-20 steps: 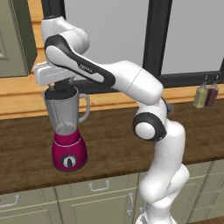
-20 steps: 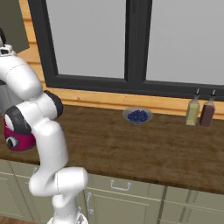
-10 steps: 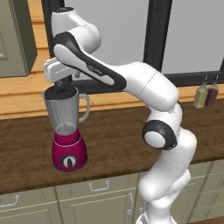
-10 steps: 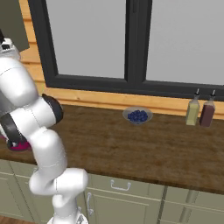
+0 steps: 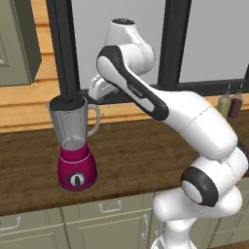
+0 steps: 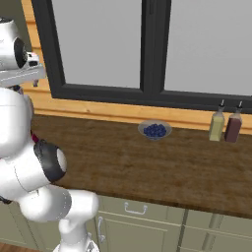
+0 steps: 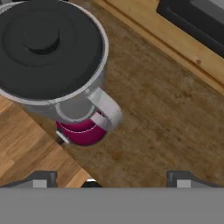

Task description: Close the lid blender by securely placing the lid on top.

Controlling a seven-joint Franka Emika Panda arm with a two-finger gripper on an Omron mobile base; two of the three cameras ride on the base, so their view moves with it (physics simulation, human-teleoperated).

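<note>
Legible markings: none confirmed. The robot arm [image 5: 146, 97] carries a short line of light lettering on the black strip of its upper link, visible in the left base view, but the characters are too small and blurred to read. The blender [image 5: 74, 146] has a black dial on its magenta base with no readable marks. The two bottles [image 6: 225, 125] on the counter show no readable labels.

Lid [image 7: 41, 46] seated on blender [image 7: 83, 111] jar; fingers [image 7: 39, 179] spread, empty
</note>
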